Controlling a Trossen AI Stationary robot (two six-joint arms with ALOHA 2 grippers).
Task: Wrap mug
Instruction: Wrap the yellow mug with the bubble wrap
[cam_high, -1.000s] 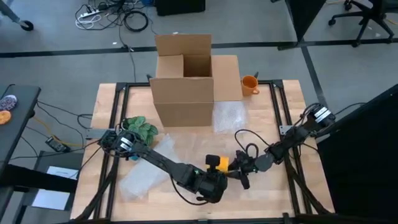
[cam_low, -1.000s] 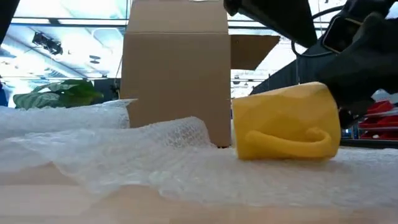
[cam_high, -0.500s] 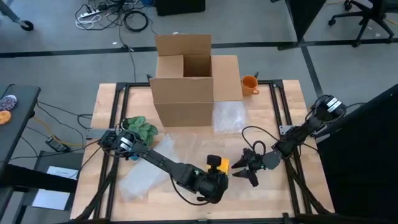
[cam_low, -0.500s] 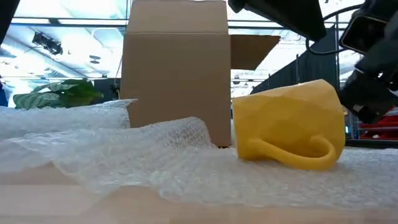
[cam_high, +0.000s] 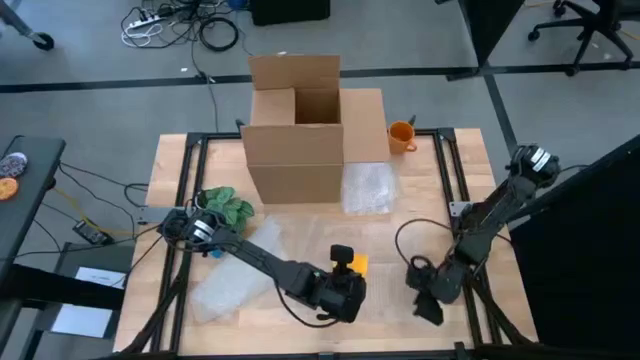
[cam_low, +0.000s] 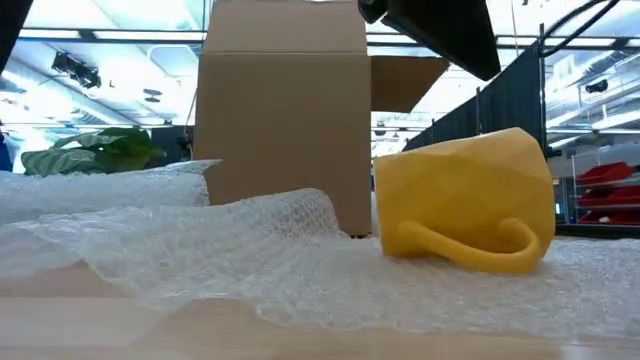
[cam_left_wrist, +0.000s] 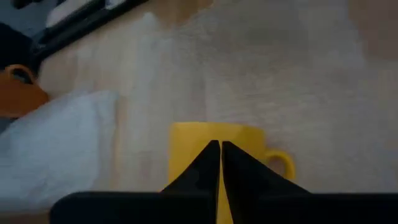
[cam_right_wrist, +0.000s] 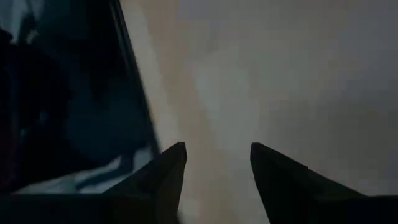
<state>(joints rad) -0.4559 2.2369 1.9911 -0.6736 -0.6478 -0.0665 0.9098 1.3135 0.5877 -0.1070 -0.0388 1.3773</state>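
The yellow mug (cam_low: 465, 200) lies on its side on a sheet of bubble wrap (cam_low: 250, 255) near the front middle of the surface (cam_high: 400, 330), handle toward the low camera. The left gripper (cam_left_wrist: 219, 163) hovers right above the mug with its fingers pressed together, empty. The right gripper (cam_right_wrist: 217, 163) sits well apart at the surface's front right edge — fingers spread, holding nothing. A cardboard box (cam_high: 300, 130) and an orange cup (cam_high: 401, 135) stand at the back.

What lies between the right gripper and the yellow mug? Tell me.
In the high view, clear bubble wrap and some bare wooden table separate the right gripper from the yellow mug.
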